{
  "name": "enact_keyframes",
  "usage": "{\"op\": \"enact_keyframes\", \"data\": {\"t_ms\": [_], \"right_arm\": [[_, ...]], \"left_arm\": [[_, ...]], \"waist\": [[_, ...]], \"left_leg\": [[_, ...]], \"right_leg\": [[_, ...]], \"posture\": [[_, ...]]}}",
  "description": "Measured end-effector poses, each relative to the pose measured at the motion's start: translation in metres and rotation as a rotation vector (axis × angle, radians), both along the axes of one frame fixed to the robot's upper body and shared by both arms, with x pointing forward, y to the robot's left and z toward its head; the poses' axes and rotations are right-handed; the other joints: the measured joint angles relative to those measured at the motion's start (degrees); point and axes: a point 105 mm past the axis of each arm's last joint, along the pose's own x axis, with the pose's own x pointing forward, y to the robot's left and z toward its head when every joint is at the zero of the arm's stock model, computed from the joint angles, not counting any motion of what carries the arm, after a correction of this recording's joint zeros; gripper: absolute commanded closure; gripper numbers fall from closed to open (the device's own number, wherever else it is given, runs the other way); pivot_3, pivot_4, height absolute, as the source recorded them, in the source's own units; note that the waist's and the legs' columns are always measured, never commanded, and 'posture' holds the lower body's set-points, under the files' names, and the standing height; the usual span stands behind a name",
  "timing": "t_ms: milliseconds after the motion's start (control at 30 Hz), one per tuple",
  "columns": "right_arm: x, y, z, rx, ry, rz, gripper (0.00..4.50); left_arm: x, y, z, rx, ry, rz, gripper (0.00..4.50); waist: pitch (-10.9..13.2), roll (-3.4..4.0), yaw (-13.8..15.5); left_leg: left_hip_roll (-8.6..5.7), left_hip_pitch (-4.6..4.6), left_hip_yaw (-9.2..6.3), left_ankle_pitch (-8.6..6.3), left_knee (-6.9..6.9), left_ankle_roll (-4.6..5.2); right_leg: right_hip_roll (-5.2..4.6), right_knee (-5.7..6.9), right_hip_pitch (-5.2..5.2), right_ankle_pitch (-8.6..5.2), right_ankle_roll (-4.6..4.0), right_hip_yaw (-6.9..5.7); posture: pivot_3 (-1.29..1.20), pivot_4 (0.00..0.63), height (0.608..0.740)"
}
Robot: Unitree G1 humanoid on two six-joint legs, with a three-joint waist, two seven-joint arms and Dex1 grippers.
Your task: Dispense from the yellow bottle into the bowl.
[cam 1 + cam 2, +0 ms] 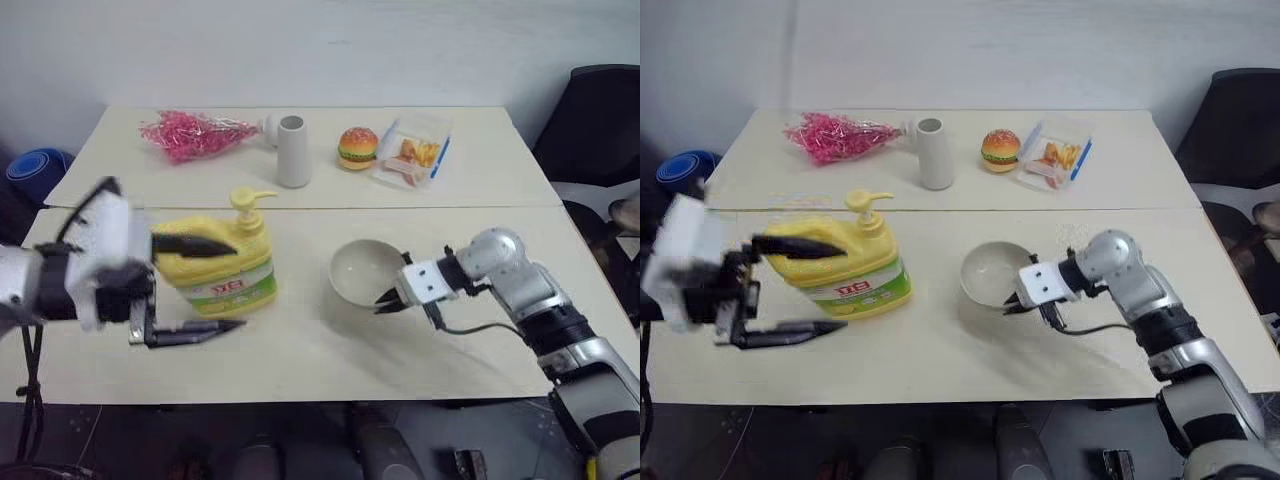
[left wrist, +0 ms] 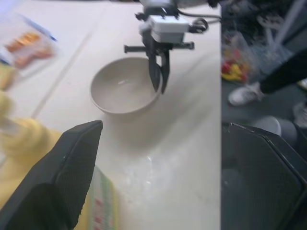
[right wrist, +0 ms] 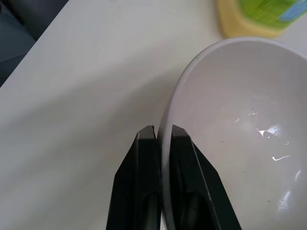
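At centre frame, the smooth, rounded, pale bowl is pinched at its rim by the right gripper, jaws closed on it. Left of centre, the squat, glossy yellow bottle is near the raised left gripper, jaws wide open. The bowl should be carried level to sit beneath the pump spout.

Bare table lies open between the yellow bottle and the bowl.
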Motion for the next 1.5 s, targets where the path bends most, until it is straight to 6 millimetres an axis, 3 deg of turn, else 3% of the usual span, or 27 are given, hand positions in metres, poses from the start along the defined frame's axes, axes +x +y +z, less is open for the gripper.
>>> {"op": "enact_keyframes", "data": {"t_ms": [33, 133, 267, 367, 567, 767, 900, 1133, 1500], "right_arm": [[0.002, 0.004, 0.011, 0.006, -0.009, 0.002, 4.48], [0.007, 0.014, 0.037, 0.025, -0.040, 0.009, 4.50], [0.018, 0.037, 0.070, 0.055, -0.073, 0.037, 4.50], [0.022, 0.051, 0.091, 0.058, -0.112, 0.065, 4.50], [0.027, 0.067, 0.091, 0.038, -0.074, 0.086, 4.50], [0.031, 0.076, 0.096, 0.002, -0.066, 0.095, 4.50], [0.030, 0.084, 0.107, 0.010, -0.068, 0.111, 4.50], [0.022, 0.088, 0.100, -0.014, -0.029, 0.152, 4.50], [0.009, 0.098, 0.117, 0.016, 0.012, 0.181, 4.50]], "left_arm": [[0.003, 0.003, 0.011, -0.042, -0.011, 0.013, 0.00], [0.010, 0.015, 0.030, -0.100, -0.036, 0.063, 0.59], [0.030, 0.035, 0.048, -0.120, -0.070, 0.140, 1.85], [0.040, 0.039, 0.055, -0.120, -0.093, 0.149, 2.74], [0.063, 0.039, 0.056, -0.116, -0.098, 0.138, 4.47], [0.074, 0.027, 0.034, -0.063, -0.049, 0.095, 4.47], [0.074, 0.021, 0.032, -0.067, -0.053, 0.077, 4.47], [0.074, 0.014, 0.032, -0.061, -0.074, 0.063, 4.47], [0.076, 0.015, 0.020, 0.007, -0.091, 0.069, 4.47]], "waist": [[0.00, 0.00, 0.01], [0.00, 0.00, -0.15], [0.03, -0.01, -0.85], [0.03, -0.01, -1.22], [0.03, -0.01, -1.26], [0.02, -0.02, -1.55], [0.02, -0.02, -2.47], [0.02, -0.02, -2.76], [0.02, -0.02, -2.61]], "left_leg": [[0.00, -0.01, -0.03, 0.02, 0.00, -0.04], [0.00, -0.02, -0.04, 0.03, -0.01, -0.05], [-0.04, -0.08, -0.05, 0.18, -0.01, -0.33], [-0.02, -0.09, -0.12, 0.24, -0.04, -0.44], [-0.03, -0.35, -0.12, 0.29, -0.04, -0.56], [-0.01, -1.29, -0.15, 0.33, 0.32, -0.69], [-0.02, -1.32, -0.16, 0.33, 0.36, -0.70], [-0.03, -1.32, -0.18, 0.31, 0.59, -0.67], [-0.03, -1.38, -0.23, 0.29, 0.70, -0.63]], "right_leg": [[0.00, 0.04, -0.02, 0.00, 0.00, -0.03], [-0.01, 0.04, -0.02, -0.01, -0.01, -0.05], [-0.02, 0.09, -0.06, -0.01, -0.02, -0.09], [-0.02, 0.26, -0.07, -0.01, -0.02, -0.16], [-0.19, 0.23, -0.26, -0.01, -0.03, -0.54], [-0.37, 0.57, -1.26, -0.01, -0.04, -0.99], [-0.41, 0.61, -1.29, -0.01, -0.04, -1.00], [-0.42, 0.81, -1.28, -0.01, -0.06, -0.99], [-0.43, 0.83, -1.27, 0.02, -0.07, -1.01]], "posture": [[0.00, 0.150, 0.740], [0.00, 0.150, 0.740], [0.00, 0.150, 0.740], [0.00, 0.150, 0.740], [0.00, 0.150, 0.740], [0.00, 0.150, 0.740], [0.00, 0.150, 0.740], [0.00, 0.150, 0.740], [0.00, 0.150, 0.740]]}}
